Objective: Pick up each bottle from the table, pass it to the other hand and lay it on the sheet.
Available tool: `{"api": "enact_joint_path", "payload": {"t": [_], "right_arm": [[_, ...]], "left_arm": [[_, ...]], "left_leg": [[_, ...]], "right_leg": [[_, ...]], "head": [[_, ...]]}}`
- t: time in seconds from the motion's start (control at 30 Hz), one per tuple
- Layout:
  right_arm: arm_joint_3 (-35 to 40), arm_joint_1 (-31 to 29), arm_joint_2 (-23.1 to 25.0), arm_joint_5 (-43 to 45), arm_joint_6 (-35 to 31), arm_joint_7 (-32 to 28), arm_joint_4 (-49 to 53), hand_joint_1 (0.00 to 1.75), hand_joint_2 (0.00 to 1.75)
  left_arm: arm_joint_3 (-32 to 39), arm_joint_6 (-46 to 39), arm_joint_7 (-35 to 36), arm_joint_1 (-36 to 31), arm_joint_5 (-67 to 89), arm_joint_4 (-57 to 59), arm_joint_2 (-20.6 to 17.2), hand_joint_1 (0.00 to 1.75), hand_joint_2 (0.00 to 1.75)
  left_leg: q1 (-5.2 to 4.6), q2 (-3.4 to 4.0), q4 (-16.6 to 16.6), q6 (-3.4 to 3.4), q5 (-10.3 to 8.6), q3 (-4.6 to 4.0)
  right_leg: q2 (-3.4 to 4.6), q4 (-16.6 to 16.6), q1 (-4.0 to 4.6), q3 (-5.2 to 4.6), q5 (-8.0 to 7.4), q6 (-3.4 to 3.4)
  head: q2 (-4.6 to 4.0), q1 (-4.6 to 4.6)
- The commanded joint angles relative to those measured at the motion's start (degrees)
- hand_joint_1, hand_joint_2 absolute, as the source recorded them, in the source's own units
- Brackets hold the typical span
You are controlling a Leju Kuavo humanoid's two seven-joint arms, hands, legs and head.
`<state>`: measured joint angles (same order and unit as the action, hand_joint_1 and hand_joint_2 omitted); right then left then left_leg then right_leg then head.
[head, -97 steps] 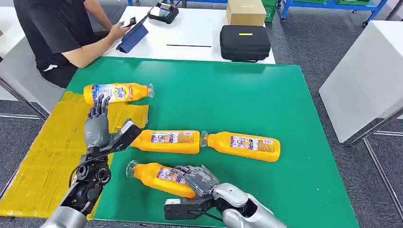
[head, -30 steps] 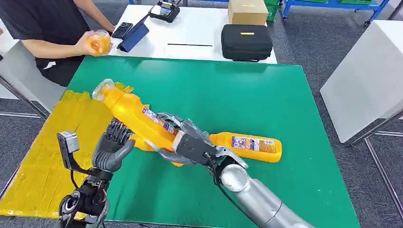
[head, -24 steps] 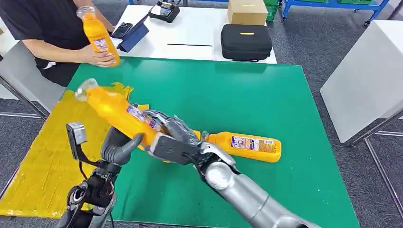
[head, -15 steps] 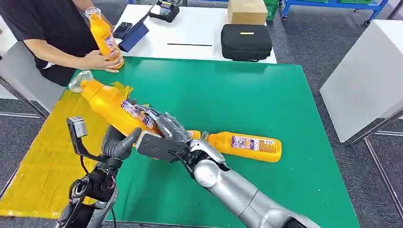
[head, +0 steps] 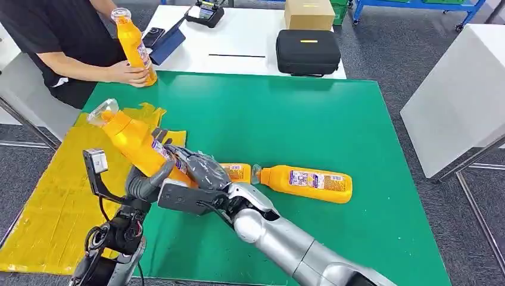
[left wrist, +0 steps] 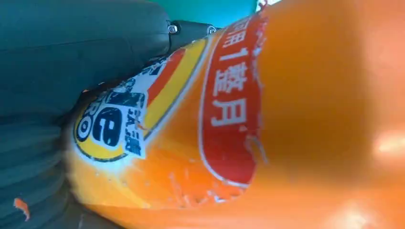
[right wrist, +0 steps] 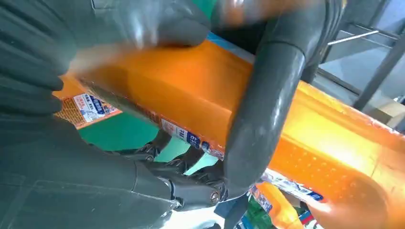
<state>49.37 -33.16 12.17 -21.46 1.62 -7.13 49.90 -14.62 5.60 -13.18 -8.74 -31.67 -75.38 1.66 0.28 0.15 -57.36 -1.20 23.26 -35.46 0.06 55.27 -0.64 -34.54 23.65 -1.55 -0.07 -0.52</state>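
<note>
An orange bottle [head: 128, 140] [left wrist: 286, 119] [right wrist: 191, 86] is in the air, tilted, with its clear cap toward the far left over the yellow sheet [head: 53, 196]. My right hand [head: 199, 168] [right wrist: 57, 157] grips its labelled lower body. My left hand [head: 145, 182] [left wrist: 57, 62] is under the same bottle, its thumb wrapped against it. Two more orange bottles lie on the green mat [head: 333, 119]: one [head: 238, 173] partly hidden behind my right hand, the other [head: 306, 183] to its right.
A seated person at the far left holds another orange bottle [head: 134, 44] upright at the mat's far corner. Behind the mat, a white table [head: 238, 42] carries a black case [head: 307, 52] and a cardboard box [head: 308, 14]. Another white table [head: 464, 89] stands to the right.
My right hand has carried the bottle leftward and lower, into my left hand, whose thumb has closed against it. The person has stood their bottle upright at the mat's corner.
</note>
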Motion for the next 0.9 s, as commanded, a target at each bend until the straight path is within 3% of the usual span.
{"api": "enact_joint_path", "payload": {"t": [0.03, 0.53, 0.57, 0.6, 0.63, 0.67, 0.8, 0.9], "right_arm": [[10.47, 3.89, 0.28, 0.10, 0.96, 1.08, -1.84, 1.75, 1.75], [4.58, 5.61, -1.34, -1.41, -1.84, 1.91, 1.59, 1.75, 1.75], [4.16, 5.74, -1.53, -1.55, -2.50, 1.90, 1.97, 1.29, 1.75], [2.69, 6.37, -2.46, -2.12, -4.02, 1.80, 3.96, 0.00, 1.75], [0.88, 7.03, -3.08, -1.45, -4.53, 2.10, 5.56, 0.00, 1.75], [-0.50, 7.50, -3.82, -1.15, -4.77, 2.25, 6.95, 0.00, 0.00], [-7.39, 12.43, -8.51, -2.22, -4.69, 3.36, 17.45, 0.00, 0.00], [-8.60, 13.47, -8.88, -2.94, -3.51, 3.46, 18.79, 0.00, 0.00]], "left_arm": [[-0.11, -1.36, 0.52, -5.75, 1.08, 1.89, 2.62, 1.75, 1.75], [1.99, -2.51, 0.24, -3.23, 2.81, -0.54, 2.69, 1.75, 1.75], [1.94, -2.69, -0.08, -3.15, 3.40, -0.64, 2.52, 1.75, 1.75], [2.05, -3.51, -1.16, -2.83, 5.82, -0.97, 2.03, 1.75, 1.75], [1.82, -5.88, -1.93, -2.86, 9.66, -0.82, 1.42, 1.75, 1.75], [2.16, -7.17, -2.31, -2.70, 11.74, -0.77, 1.17, 1.75, 1.75], [4.55, -18.53, -2.66, -3.27, 32.56, 3.16, -1.33, 1.75, 1.75], [6.51, -17.05, -3.48, -3.33, 33.57, 4.14, -0.94, 1.75, 1.75]], "left_leg": [[0.05, -0.35, 0.04, 0.08, 0.11, 0.30], [0.07, -0.32, 0.01, 0.07, 0.11, 0.23], [0.05, -0.28, 0.03, 0.06, 0.06, 0.14], [0.05, -0.36, 0.01, 0.07, 0.11, 0.26], [0.07, -0.31, 0.02, 0.06, 0.06, 0.13], [0.06, -0.28, 0.03, 0.05, 0.03, 0.09], [0.05, -0.40, 0.02, 0.06, 0.07, 0.17], [0.00, -0.17, 0.06, 0.03, 0.04, 0.07]], "right_leg": [[-0.36, -0.04, 0.05, 0.41, 0.21, 0.08], [-0.35, -0.04, 0.07, 0.34, 0.21, 0.07], [-0.31, -0.05, 0.05, 0.24, 0.14, 0.06], [-0.40, -0.03, 0.05, 0.38, 0.23, 0.07], [-0.35, -0.06, 0.07, 0.25, 0.15, 0.06], [-0.30, -0.07, 0.06, 0.19, 0.11, 0.05], [-0.40, -0.05, 0.05, 0.32, 0.18, 0.06], [-0.14, -0.05, 0.01, 0.16, 0.06, 0.05]], "head": [[0.00, 0.00], [0.00, 0.02], [0.00, 0.00], [0.00, 0.00], [0.00, 0.02], [0.00, 0.00], [0.00, 0.04], [0.00, 0.00]]}}
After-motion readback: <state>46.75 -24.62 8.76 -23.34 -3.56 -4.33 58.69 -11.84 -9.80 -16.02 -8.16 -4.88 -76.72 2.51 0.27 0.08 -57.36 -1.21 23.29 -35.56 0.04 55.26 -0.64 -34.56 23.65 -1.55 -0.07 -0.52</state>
